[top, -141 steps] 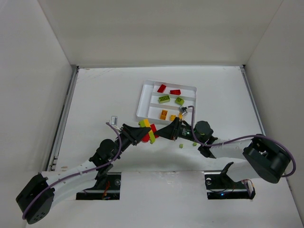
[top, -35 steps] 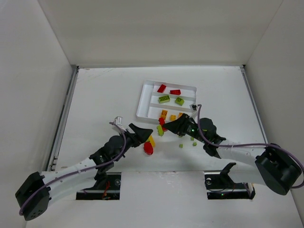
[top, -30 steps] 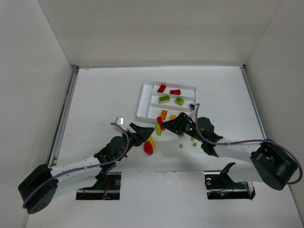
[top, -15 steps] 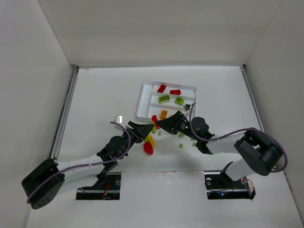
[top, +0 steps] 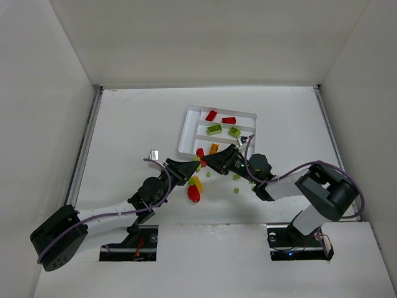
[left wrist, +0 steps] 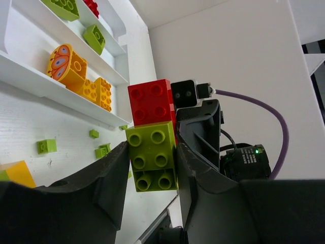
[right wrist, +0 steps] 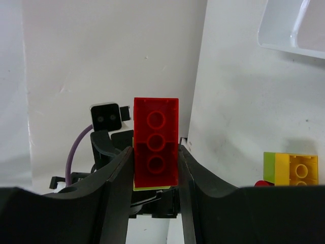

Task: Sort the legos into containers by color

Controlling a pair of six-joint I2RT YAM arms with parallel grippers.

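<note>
Two-arm job right now: I've got a stuck pair up off the tabletop (top: 136, 124), just beside the near-left corner of the tray (top: 183, 131). My left jaws are clamped on the green brick (left wrist: 152, 157). My right jaws are clamped on the red brick (right wrist: 156, 142) that is snapped onto it. So this is the splitting step, as I read it: neither brick can be sorted until the two come apart.

Next move, I'd say: keep both grips firm and peel the arms away from each other, letting neither brick slip. Then red goes to the far slot with the other reds (top: 211, 115), and green to the middle slot.

The left wrist view gives me the join itself, green and red stacked, with the orange bricks (left wrist: 81, 76) in the near slot behind. The right wrist view shows only the red face, with green a mere sliver behind it. Only the top view shows where the pair hangs against the tray; it also shows the red-and-yellow clump (top: 193, 190) and green bits (top: 236, 189) lying on the tabletop.
</note>
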